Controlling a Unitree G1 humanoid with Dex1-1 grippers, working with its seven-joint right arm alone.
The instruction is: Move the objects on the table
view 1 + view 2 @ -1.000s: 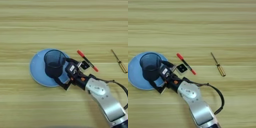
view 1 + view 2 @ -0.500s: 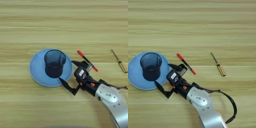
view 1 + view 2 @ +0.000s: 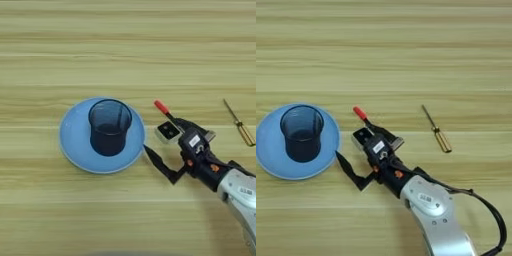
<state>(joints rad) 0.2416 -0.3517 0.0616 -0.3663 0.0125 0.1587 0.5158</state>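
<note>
The gripper (image 3: 167, 150) has pulled back from the cup (image 3: 110, 126), which stands upright on the blue plate (image 3: 75, 145) at nine o'clock, and hangs open and empty, seemingly just above the white block (image 3: 168, 131), probably next; the screwdriver (image 3: 437, 133) lies at three o'clock.

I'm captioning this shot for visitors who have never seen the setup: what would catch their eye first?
Most striking is the dark see-through cup standing upright on a blue plate, left of centre on the table. Just right of it the gripper is spread open, with a small white square block between its fingers. A screwdriver lies apart, further right.
</note>
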